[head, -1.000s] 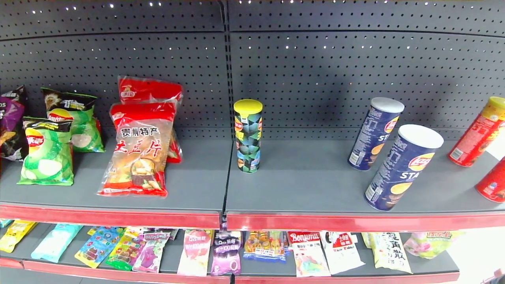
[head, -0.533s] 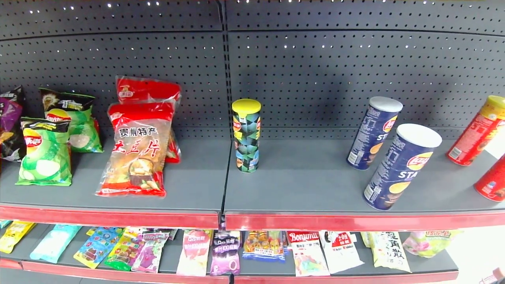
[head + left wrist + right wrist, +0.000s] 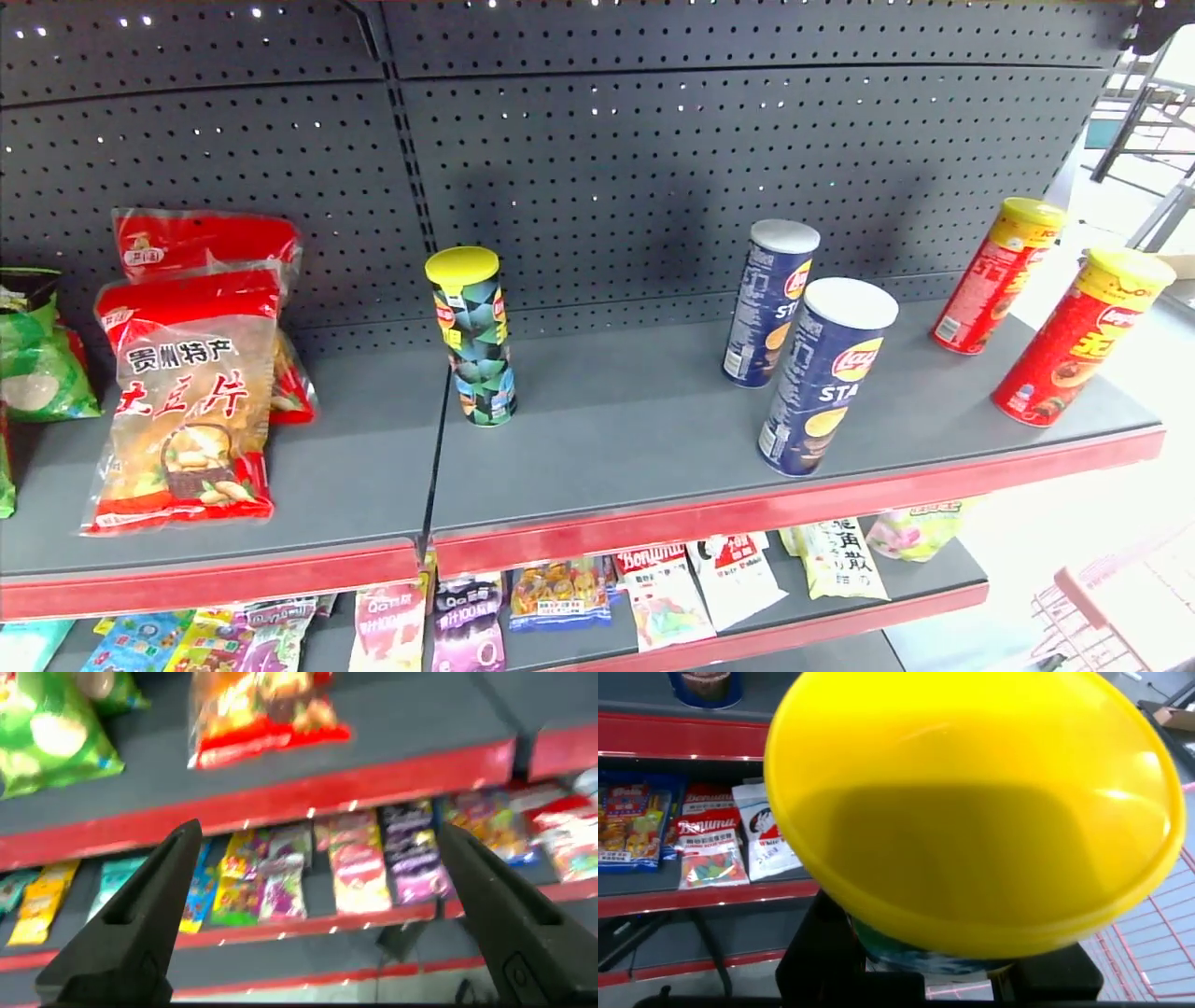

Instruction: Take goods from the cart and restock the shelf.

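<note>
The head camera swings right, so the whole shelf [image 3: 635, 439] slides left in view; its goods keep their places. Both red cans [image 3: 1083, 336] now show fully, a cart [image 3: 1111, 607] corner appears, and the green bags [image 3: 37, 364] slip off the edge.

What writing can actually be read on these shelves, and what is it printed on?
"贵州特产" and "土豆片": front red bag on the upper shelf.
"STA": front blue can, rest turned away.
"100": purple pouch on the lower shelf.
Brand logos on cans and bags: left unnamed.
Red cans, other lower packets, held yellow-lidded can: too small or blurred.
</note>
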`<state>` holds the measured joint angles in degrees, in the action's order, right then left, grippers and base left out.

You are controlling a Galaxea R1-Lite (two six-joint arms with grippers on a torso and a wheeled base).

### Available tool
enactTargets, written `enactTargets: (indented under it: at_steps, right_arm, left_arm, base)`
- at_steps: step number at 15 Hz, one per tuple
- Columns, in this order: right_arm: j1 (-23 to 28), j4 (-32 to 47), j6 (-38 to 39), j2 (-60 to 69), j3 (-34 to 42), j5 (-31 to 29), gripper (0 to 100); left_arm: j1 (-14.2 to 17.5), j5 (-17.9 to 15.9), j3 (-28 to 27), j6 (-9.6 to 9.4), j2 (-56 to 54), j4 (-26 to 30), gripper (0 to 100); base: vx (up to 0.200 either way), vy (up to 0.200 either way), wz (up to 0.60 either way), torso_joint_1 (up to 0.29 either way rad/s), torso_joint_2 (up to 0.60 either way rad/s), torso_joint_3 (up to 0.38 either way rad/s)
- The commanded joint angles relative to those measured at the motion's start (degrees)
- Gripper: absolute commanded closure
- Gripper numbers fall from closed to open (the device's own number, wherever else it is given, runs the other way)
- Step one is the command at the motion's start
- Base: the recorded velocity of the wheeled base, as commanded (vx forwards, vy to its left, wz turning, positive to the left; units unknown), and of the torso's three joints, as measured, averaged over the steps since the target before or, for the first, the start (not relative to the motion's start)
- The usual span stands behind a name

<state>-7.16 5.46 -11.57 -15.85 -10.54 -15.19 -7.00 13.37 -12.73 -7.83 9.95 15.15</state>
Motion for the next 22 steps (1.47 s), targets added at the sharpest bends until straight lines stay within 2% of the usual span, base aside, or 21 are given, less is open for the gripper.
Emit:
enactTargets:
  at_steps: [1, 2, 4, 5, 7, 9, 11, 13, 15, 16, 18, 19, 20, 22]
  right_arm:
    - [-0.1, -0.2, 0.0, 2.0, 1.4, 0.2, 100]
    - [-0.2, -0.2, 0.1, 2.1, 1.3, 0.4, 100]
    - [-0.2, -0.1, 0.1, 2.4, 1.1, 1.0, 100]
    - [-0.1, 0.0, 0.3, 2.3, 1.2, 1.0, 100]
    - [-0.2, 0.0, 0.3, 2.3, 1.3, 1.7, 100]
    - [-0.1, -0.1, 0.5, 2.4, 1.2, 3.8, 100]
    - [-0.1, 0.1, 0.6, 2.4, 1.3, 3.9, 100]
    - [-0.1, 0.2, 0.8, 2.4, 1.5, 3.9, 100]
    - [-0.1, 0.2, 1.5, 2.1, 1.8, 3.9, 100]
    - [-0.1, 0.2, 1.8, 1.9, 1.9, 3.9, 100]
    - [-0.1, 0.2, 1.9, 1.5, 2.2, 3.9, 100]
    - [-0.1, 0.2, 1.9, 1.4, 2.3, 3.9, 100]
    - [-0.1, 0.2, 2.3, 1.2, 2.3, 3.9, 100]
    - [-0.1, 0.2, 2.8, 1.1, 2.3, 3.9, 100]
  left_arm:
    - [-0.3, -5.7, -4.8, 4.31, 22.7, -13.5, 0]
    - [-0.3, -7.2, -6.4, 5.45, 28.5, -17.4, 0]
    - [-1.0, -13.1, -12.0, 5.63, 46.0, -29.9, 0]
    - [-1.3, -16.4, -13.8, 5.54, 51.9, -34.4, 0]
    - [-3.3, -21.5, -16.9, 5.54, 61.9, -40.8, 0]
    - [-3.4, -27.0, -23.6, 5.45, 73.0, -47.7, 0]
    - [-3.5, -25.8, -27.2, 5.45, 78.2, -48.8, 0]
    - [-5.6, -25.4, -31.0, 5.54, 82.4, -48.9, 0]
    - [-7.8, -23.7, -31.4, 5.54, 83.6, -48.9, 0]
    - [-11.1, -21.8, -31.1, 5.89, 83.8, -48.9, 0]
    - [-13.5, -20.0, -31.1, 5.80, 85.1, -49.5, 0]
    - [-13.6, -19.1, -31.1, 5.80, 85.8, -50.8, 0]
    - [-13.6, -15.8, -30.8, 5.80, 88.3, -55.9, 0]
    - [-13.6, -12.7, -30.9, 5.72, 91.7, -62.3, 0]
  base:
    - [0.000, 0.000, 0.00, 0.000, 0.00, 0.000]
    - [0.000, 0.000, 0.00, 0.000, 0.00, 0.000]
    - [0.000, 0.000, 0.00, 0.000, 0.00, 0.000]
    - [0.000, 0.000, 0.00, 0.000, 0.00, 0.000]
    - [0.000, 0.000, 0.00, 0.000, 0.00, 0.000]
    - [0.000, 0.000, 0.00, 0.000, 0.00, 0.000]
    - [0.000, 0.000, 0.00, 0.000, 0.00, 0.000]
    - [0.000, 0.000, 0.00, 0.000, 0.00, 0.000]
    - [0.000, 0.000, 0.00, 0.000, 0.00, 0.000]
    - [0.000, 0.000, 0.00, 0.000, 0.00, 0.000]
    - [0.000, 0.000, 0.00, 0.000, 0.00, 0.000]
    - [0.000, 0.000, 0.00, 0.000, 0.00, 0.000]
    - [0.000, 0.000, 0.00, 0.000, 0.00, 0.000]
    - [0.000, 0.000, 0.00, 0.000, 0.00, 0.000]
